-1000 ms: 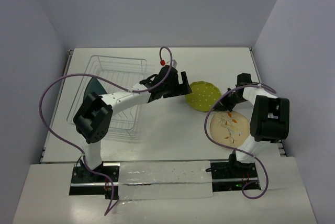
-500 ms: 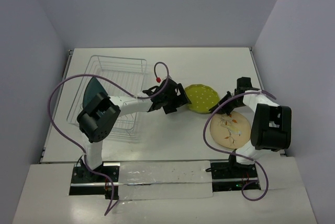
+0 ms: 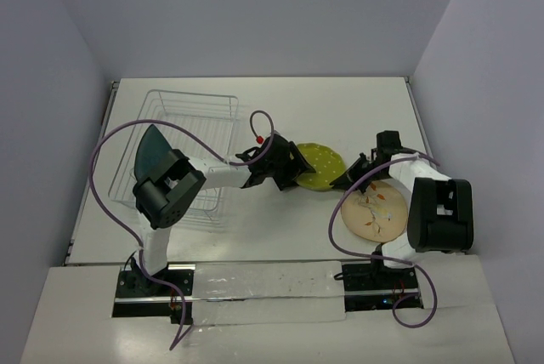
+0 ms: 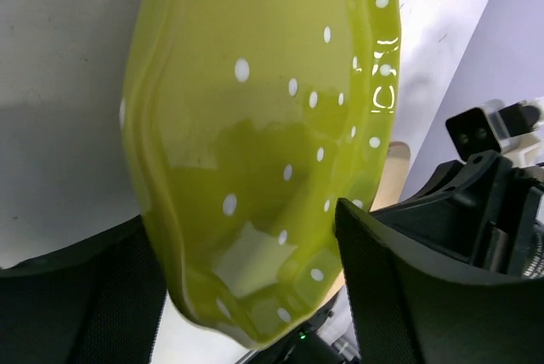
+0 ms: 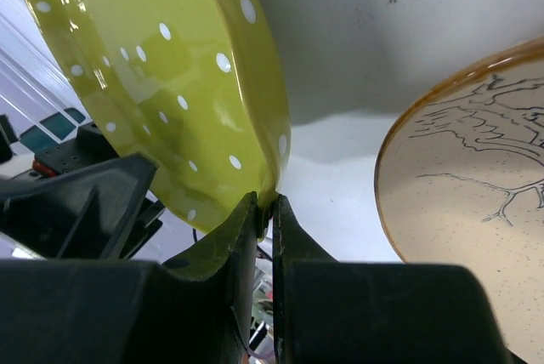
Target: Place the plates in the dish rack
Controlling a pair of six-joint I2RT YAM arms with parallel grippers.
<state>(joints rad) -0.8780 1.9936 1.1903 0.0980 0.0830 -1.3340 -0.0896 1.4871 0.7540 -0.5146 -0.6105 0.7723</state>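
The yellow-green dotted plate (image 3: 320, 166) is tilted up off the table between my two arms. My right gripper (image 5: 270, 207) is shut on its thin rim (image 5: 276, 179), at the plate's right edge in the top view. My left gripper (image 3: 293, 174) is at the plate's left edge. It is open, with a finger on either side of the plate (image 4: 255, 126). The cream floral plate (image 3: 372, 208) lies flat at the right, beside the right arm. The dark teal plate (image 3: 153, 150) stands upright at the left end of the white wire dish rack (image 3: 204, 109).
The rack takes up the table's back left. The left arm's purple cable (image 3: 106, 177) loops over the rack's left side. The right arm's cable (image 3: 340, 211) curves past the cream plate. Walls close in the left, back and right of the table.
My left gripper has come forward and right and now straddles the dotted plate's left edge, its jaws narrowing a little. My right gripper has carried the plate slightly left and nearer, tilting it.
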